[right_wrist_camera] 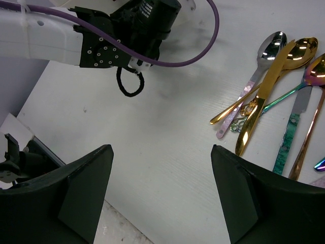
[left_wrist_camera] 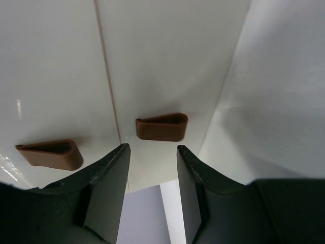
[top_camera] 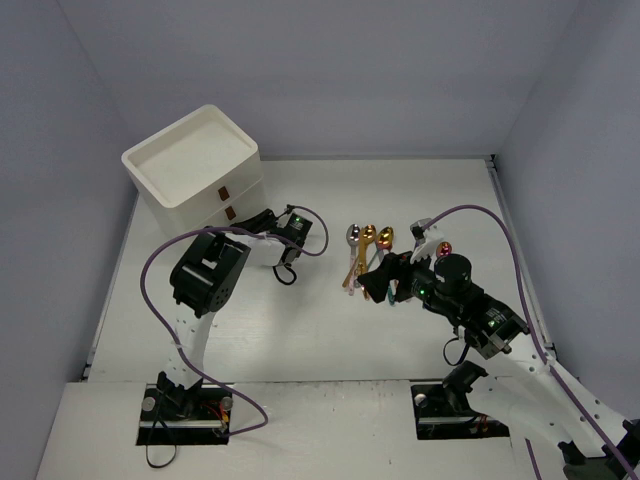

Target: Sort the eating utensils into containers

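The eating utensils (top_camera: 364, 250) lie bunched in the middle of the table: a silver spoon (right_wrist_camera: 271, 47), a gold spoon (right_wrist_camera: 300, 51), a gold knife (right_wrist_camera: 262, 99), a teal knife (right_wrist_camera: 288, 133) and a copper spoon (right_wrist_camera: 316, 71). The containers are drawers of a white cabinet (top_camera: 190, 168) at the back left, all shut. My left gripper (left_wrist_camera: 152, 155) is open and empty, its tips just short of a brown drawer handle (left_wrist_camera: 161, 127). A second handle (left_wrist_camera: 51, 153) shows to the left. My right gripper (right_wrist_camera: 161, 152) hovers open and empty over bare table, in front of the utensils.
The left arm's wrist and its purple cable (right_wrist_camera: 132, 30) cross the far side of the right wrist view. Walls enclose the table on the left, back and right. The table's near edge (right_wrist_camera: 106, 218) lies well clear of my right gripper.
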Motion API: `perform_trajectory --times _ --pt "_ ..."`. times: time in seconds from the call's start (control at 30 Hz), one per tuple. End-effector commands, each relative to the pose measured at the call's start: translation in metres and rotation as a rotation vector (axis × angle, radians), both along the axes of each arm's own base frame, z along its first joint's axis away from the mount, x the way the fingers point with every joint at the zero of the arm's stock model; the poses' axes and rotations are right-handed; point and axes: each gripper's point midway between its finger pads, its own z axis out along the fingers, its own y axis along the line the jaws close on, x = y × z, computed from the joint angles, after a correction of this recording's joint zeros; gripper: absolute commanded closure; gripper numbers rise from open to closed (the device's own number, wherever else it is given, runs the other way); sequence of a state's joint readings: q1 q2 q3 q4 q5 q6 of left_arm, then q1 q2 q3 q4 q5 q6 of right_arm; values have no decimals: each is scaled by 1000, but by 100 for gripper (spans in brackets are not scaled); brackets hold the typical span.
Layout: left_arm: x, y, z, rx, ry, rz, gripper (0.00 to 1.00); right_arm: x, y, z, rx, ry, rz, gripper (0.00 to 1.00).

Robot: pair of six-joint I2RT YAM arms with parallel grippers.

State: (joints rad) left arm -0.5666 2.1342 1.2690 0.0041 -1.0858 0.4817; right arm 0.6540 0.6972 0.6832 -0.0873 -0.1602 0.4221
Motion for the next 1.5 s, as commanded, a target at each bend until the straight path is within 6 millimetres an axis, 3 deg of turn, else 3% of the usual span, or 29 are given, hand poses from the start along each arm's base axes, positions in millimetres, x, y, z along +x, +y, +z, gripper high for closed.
perform_trajectory --times 0.0,0.4,1.17,1.23,1.4,1.47 --pt "12 2 26 13 -101 28 62 6 6 7 28 -23 9 25" --pt "15 0 11 28 -53 8 64 8 7 2 19 -14 9 24" --pt "26 5 25 95 -96 39 70 9 7 3 18 -13 7 24" --pt "26 5 25 96 -93 35 74 9 7 2 17 -12 7 24" --pt "27 2 26 103 -88 29 97 9 8 1 15 -8 7 24" --pt "27 1 25 107 -82 23 100 10 7 1 14 -7 7 24"
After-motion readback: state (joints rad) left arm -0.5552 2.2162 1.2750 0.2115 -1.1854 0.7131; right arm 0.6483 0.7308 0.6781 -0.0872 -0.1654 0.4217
